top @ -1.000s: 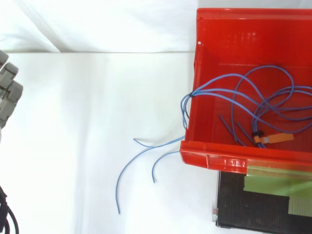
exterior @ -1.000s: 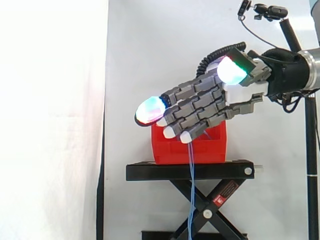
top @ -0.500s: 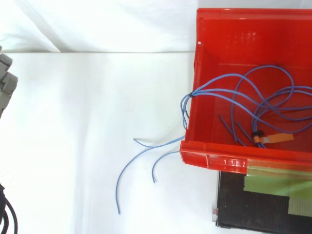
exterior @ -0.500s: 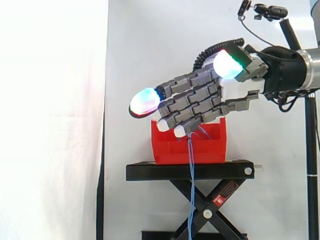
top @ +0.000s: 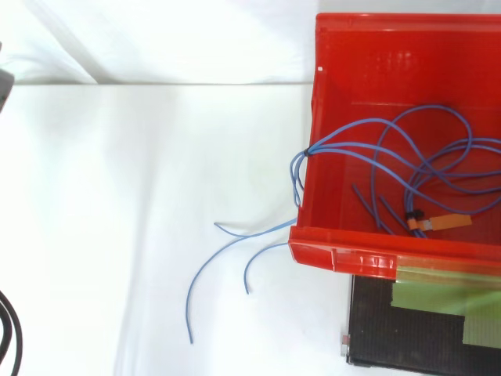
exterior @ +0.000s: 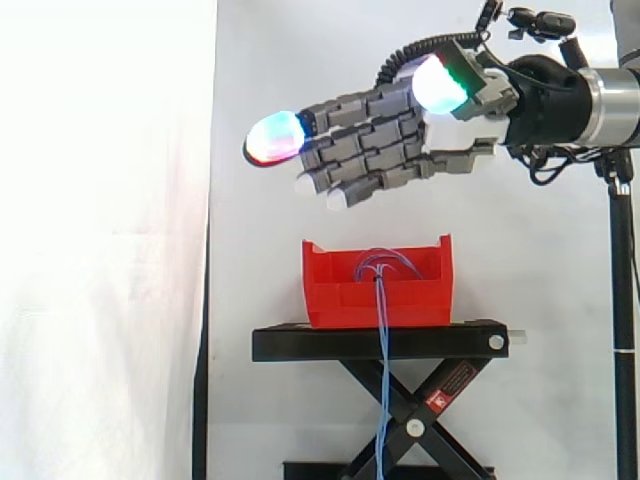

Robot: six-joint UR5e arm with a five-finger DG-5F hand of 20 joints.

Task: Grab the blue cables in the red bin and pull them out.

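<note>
The red bin (exterior: 375, 285) stands on a black scissor stand (exterior: 380, 343). Thin blue cables (top: 407, 168) lie looped inside the red bin (top: 337, 251); several strands drape over its left wall and hang down, their ends (top: 227, 258) spread below. In the side view the blue cables (exterior: 381, 360) run down over the bin's front past the stand. My hand (exterior: 380, 150) hovers well above the bin, fingers straight and pointing left, glowing pads at the tips. It is open and holds nothing.
An orange tag (top: 438, 223) sits on the cables in the bin. A white curtain hangs behind. A dark tripod pole (exterior: 622, 300) stands at the right edge of the side view. Green tape (top: 438, 298) lies on the stand top.
The hand has risen from just in front of the bin to well above it, and left the top view's left edge. The cables have not moved.
</note>
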